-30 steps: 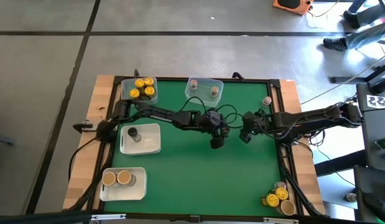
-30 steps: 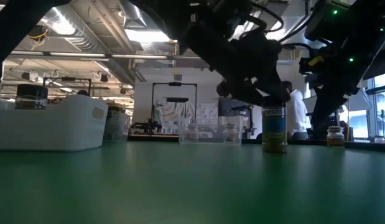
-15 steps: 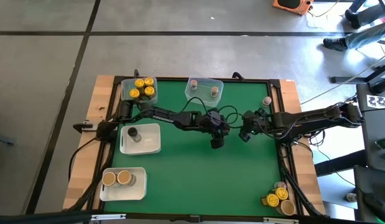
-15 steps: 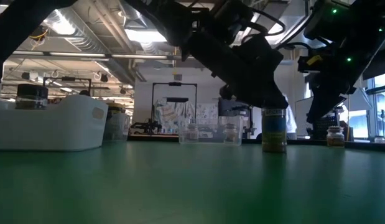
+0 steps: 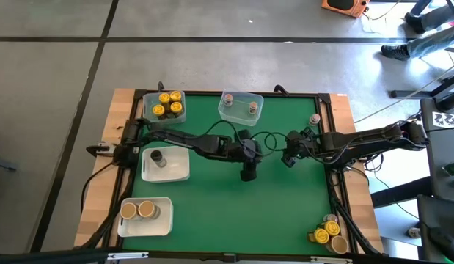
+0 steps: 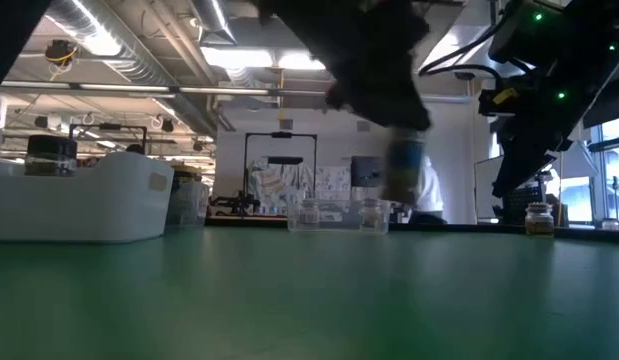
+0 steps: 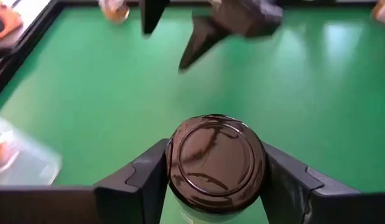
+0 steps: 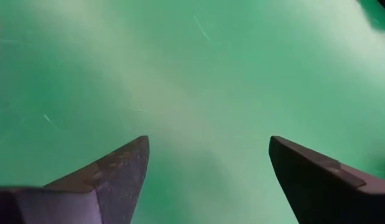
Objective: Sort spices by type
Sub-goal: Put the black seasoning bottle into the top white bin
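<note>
A small jar with a dark lid (image 7: 217, 163) hangs above the green mat, and my left gripper (image 5: 247, 173) is shut on it near the table's middle. In the low view the jar (image 6: 404, 170) shows blurred and clear of the mat. My right gripper (image 5: 289, 158) waits open to the right of it, with nothing between its fingers (image 8: 111, 177). Other spices sit sorted: yellow-lidded jars in a clear tub (image 5: 166, 105), two jars in another clear tub (image 5: 240, 106), one dark-lidded jar in a white tray (image 5: 165, 163), and two tan-lidded jars in a second white tray (image 5: 145, 214). My left gripper pinches the jar between its two fingers (image 7: 145, 186), on opposite sides of the jar just under the lid's rim (image 7: 173, 180). The fingers come slanting down from the table's left side. The jar is lifted clear of the mat, lid up.
A few more jars (image 5: 328, 235) stand on the mat at the near right corner, and one jar (image 5: 315, 119) stands at the far right edge. The mat's middle and near part (image 5: 234, 213) is bare green. A black frame borders the mat.
The dark-lidded jar stood on the mat a second ago with my left gripper around it. The gripper has taken hold, lifted it clear and carried it a little toward the table's left and near edges. My right gripper has kept still.
</note>
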{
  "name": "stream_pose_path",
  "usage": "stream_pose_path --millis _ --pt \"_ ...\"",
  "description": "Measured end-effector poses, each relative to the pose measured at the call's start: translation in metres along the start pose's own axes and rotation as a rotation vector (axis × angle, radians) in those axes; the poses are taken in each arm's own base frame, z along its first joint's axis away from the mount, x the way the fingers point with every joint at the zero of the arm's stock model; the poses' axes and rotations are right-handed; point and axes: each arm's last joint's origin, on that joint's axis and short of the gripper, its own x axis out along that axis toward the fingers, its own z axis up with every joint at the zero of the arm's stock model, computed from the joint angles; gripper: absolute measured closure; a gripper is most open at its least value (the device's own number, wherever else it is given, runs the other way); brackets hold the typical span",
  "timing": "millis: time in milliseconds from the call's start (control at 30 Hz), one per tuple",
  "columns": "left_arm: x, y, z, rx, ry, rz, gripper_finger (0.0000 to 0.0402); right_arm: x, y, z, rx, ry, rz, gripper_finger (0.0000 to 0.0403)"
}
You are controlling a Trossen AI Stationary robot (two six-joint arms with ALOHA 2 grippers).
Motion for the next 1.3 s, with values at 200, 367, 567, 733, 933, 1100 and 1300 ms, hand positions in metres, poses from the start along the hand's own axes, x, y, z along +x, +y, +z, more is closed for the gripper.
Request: stream_pose_path --millis 200,367,567,733,933,1100,1300 --pt "-0.052 -0.016 0.003 0.018 0.089 0.076 0.0206 0.000 -0.001 0.001 0.000 -0.019 -0.027 0.0072" --pt "-0.097 -0.021 0.002 -0.024 0.100 0.143 0.0206 0.000 -0.001 0.001 0.000 -0.015 -0.020 0.0072" --pt "-0.160 -0.020 -0.018 -0.140 0.084 0.218 0.0205 0.000 0.000 0.001 0.004 -0.018 -0.014 0.0072" --pt "-0.208 -0.016 -0.049 -0.269 0.064 0.267 0.0204 0.000 0.000 0.001 0.004 -0.019 -0.013 0.0072" --pt "-0.248 -0.009 -0.086 -0.398 0.043 0.293 0.0204 0.000 0.001 0.002 0.011 -0.030 -0.006 0.0072" --pt "-0.257 -0.007 -0.119 -0.431 0.105 0.271 0.0203 0.000 0.001 0.003 0.012 -0.033 -0.003 0.0072" --pt "-0.240 0.001 -0.158 -0.427 0.137 0.382 0.0203 0.000 0.002 0.005 0.023 -0.057 0.000 0.0072"
